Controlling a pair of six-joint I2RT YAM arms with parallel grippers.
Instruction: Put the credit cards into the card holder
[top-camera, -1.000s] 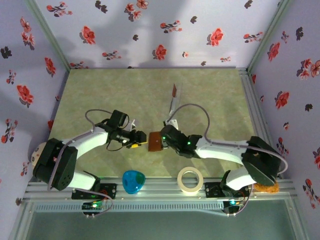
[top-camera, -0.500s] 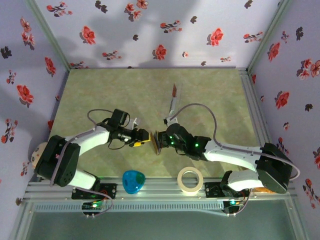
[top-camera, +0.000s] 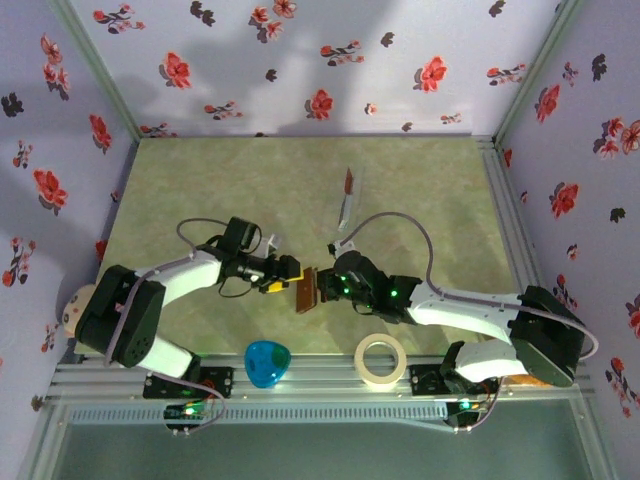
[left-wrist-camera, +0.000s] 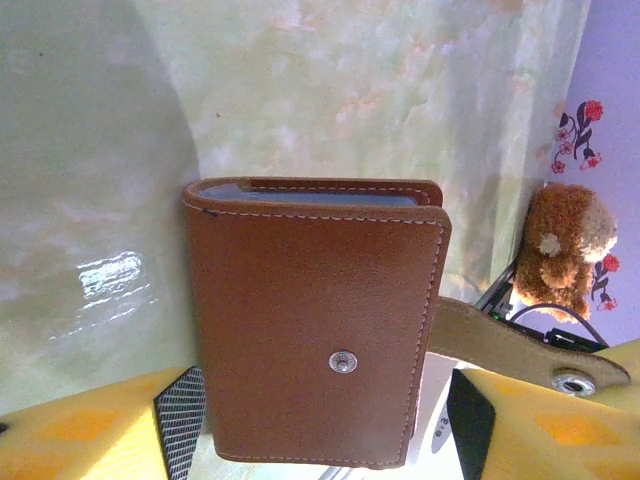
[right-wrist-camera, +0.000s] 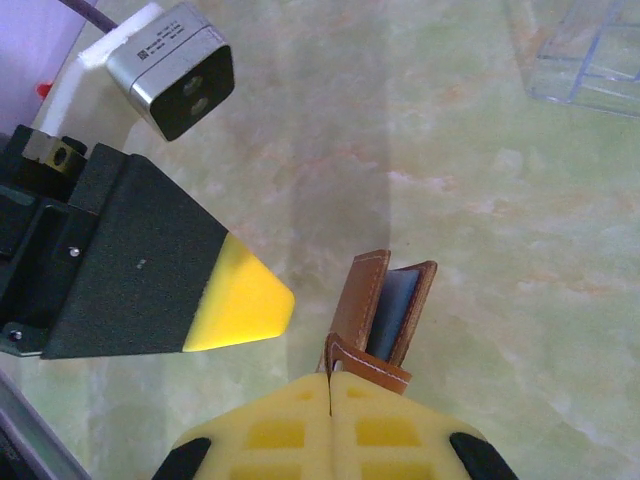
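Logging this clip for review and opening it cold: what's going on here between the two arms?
The right pincer is shut on the brown card holder, gripping it by one end and presenting it on edge. The left pincer faces it with jaws open, its fingers on either side of the holder, carrying nothing. A bluish card edge shows inside the holder. The clear stand sits farther back on the table.

A robotics lab's test booth is housing a bench rig.
Lilac flower-printed wall panels (top-camera: 300, 60) are boxing in a pale green marbled tabletop (top-camera: 430, 200), while ribbed aluminium frame rails (top-camera: 320, 378) at its near edge are carrying two white-and-black robot arms (top-camera: 470, 305).
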